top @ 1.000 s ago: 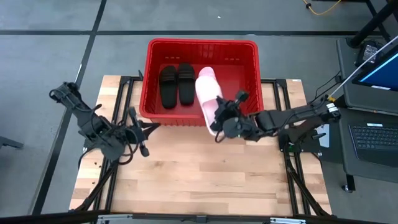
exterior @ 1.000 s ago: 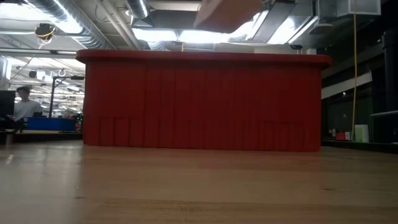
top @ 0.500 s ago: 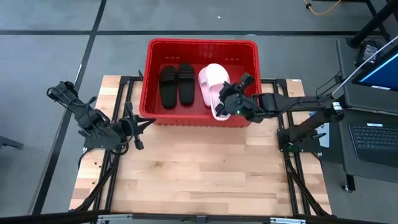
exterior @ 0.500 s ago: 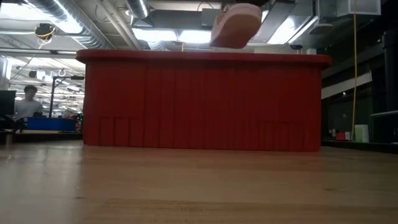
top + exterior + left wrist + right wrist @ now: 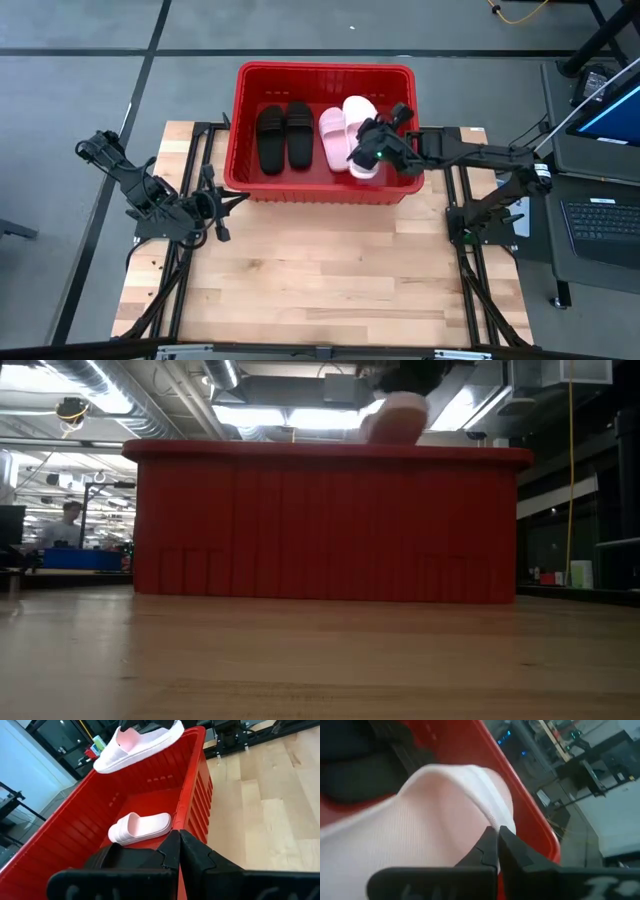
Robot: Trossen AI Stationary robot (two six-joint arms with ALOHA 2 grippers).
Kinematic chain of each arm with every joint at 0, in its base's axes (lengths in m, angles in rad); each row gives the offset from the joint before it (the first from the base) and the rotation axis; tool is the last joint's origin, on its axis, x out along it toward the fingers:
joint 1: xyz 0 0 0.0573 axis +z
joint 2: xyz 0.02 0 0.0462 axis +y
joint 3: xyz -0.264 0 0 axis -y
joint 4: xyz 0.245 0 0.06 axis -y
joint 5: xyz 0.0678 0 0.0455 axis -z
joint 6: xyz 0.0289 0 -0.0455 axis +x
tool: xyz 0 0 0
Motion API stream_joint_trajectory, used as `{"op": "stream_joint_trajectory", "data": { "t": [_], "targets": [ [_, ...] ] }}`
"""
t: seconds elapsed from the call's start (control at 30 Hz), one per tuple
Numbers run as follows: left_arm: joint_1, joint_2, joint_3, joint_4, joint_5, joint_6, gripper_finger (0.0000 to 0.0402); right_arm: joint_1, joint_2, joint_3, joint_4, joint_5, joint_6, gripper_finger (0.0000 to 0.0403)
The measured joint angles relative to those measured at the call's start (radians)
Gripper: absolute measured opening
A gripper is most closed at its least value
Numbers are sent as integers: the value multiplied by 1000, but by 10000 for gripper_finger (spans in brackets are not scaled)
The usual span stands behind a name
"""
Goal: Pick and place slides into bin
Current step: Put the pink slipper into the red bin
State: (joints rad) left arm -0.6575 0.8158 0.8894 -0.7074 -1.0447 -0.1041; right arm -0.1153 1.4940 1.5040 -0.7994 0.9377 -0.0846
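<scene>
The red bin [image 5: 325, 68] stands at the table's far edge. Two black slides [image 5: 285, 136] lie side by side on its floor at the left, with one pink slide [image 5: 332, 135] to their right. It also shows in the left wrist view [image 5: 140, 827]. My right gripper [image 5: 376, 152] is over the bin's right part, shut on the second pink slide [image 5: 359, 115]. That slide's end shows above the rim in the low view [image 5: 395, 422]. My left gripper [image 5: 216, 207] is shut and empty, by the bin's near left corner. My right gripper pinches the pink slide between its two fingers at a pale edge on its upper side [image 5: 490, 817]. The slide fills the wrist view, so I cannot tell which part that edge is. The slide [image 5: 140, 742] is tilted and lifted clear of the bin's floor.
The bin's near wall [image 5: 325, 525] stands tall above the wooden table [image 5: 320, 280]. Floor room shows in the bin to the right of the lying pink slide. A desk with a laptop [image 5: 600, 215] stands beyond the table's right edge. A person [image 5: 65, 525] sits far behind.
My right gripper has carried the pink slide from over the bin's near wall toward the far edge and a little right, to above the bin's inside, and lowered it. The slide has turned about on the way. My left gripper has drawn back a little toward the left edge.
</scene>
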Motion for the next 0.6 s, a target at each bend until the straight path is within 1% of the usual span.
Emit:
{"op": "stream_joint_trajectory", "data": {
  "t": [0.23, 0.4, 0.5, 0.6],
  "targets": [
    [0, 0, 0, 0, 0, -25, 2, -40, 0, 0, -73, -3, 5, 3],
    [0, 0, 0, 0, 0, -24, 1, -60, 0, 0, -91, -50, -5, 3],
    [0, 0, 0, 0, 0, -24, 2, -86, 0, 0, -105, -58, 2, 3],
    [0, 0, 0, 0, 0, -24, 3, -119, 0, -5, -117, -96, 9, 3]
  ]
}}
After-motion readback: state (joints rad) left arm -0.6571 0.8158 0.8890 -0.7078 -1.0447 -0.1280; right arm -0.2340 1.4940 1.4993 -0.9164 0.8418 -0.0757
